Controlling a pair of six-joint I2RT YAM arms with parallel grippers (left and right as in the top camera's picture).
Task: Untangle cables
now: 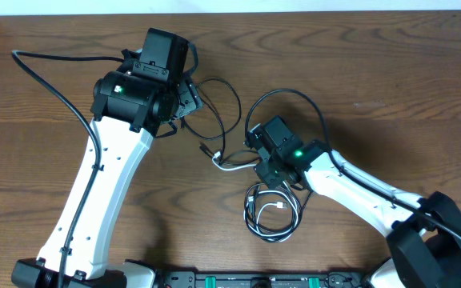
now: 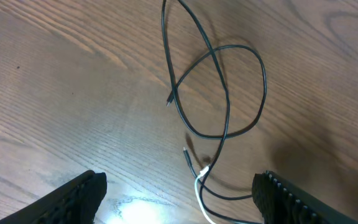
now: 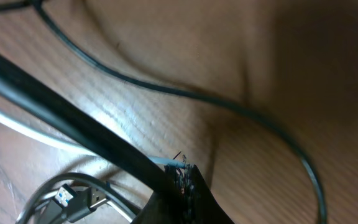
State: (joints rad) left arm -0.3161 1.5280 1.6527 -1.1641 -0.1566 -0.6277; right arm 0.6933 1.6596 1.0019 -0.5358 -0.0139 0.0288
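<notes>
Thin black cables (image 1: 234,104) loop between the arms, and a short white cable (image 1: 232,166) lies under them. A coiled black and white bundle (image 1: 272,214) with a USB plug (image 3: 73,199) sits nearer the front. My left gripper (image 1: 189,102) hovers open above the black loops (image 2: 219,81) and the white cable's end (image 2: 199,185); nothing is between its fingers (image 2: 79,199). My right gripper (image 3: 182,177) is shut on the white cable (image 3: 166,162), while a black cable (image 3: 73,118) runs slantwise to the jaws. Whether that one is pinched too is hidden.
Bare wooden table (image 1: 390,72) lies to the right and far side. A thick black arm cable (image 1: 54,84) curves along the left arm. A black rail (image 1: 238,280) runs along the front edge.
</notes>
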